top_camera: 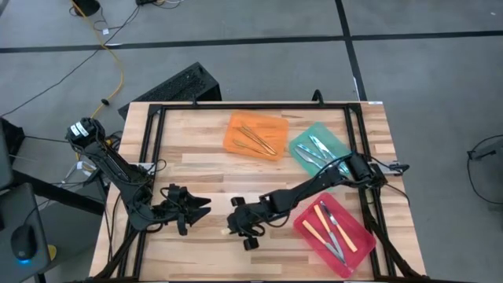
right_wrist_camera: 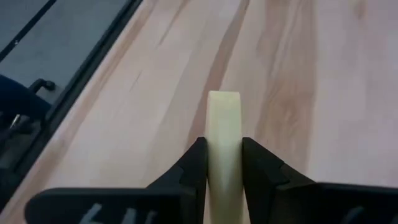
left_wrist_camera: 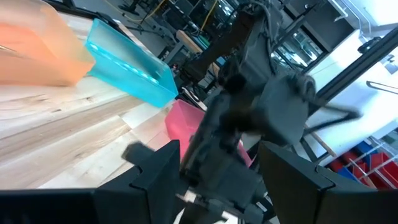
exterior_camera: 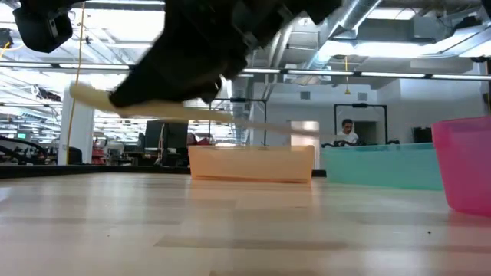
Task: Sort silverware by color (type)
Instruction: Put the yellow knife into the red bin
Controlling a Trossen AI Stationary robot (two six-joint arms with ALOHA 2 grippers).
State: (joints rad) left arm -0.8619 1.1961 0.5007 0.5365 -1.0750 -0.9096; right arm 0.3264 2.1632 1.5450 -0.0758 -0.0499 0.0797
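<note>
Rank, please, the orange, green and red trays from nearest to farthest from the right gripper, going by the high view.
Measured from the right gripper, shut on a pale utensil handle near the table's front middle:
1. Red tray, front right corner.
2. Orange tray, back middle.
3. Green tray, back right, only a little farther than the orange.

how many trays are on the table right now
3. The orange tray sits at the far middle, the green tray just right of it, and the red tray near the front right corner. Each holds silverware.
</note>
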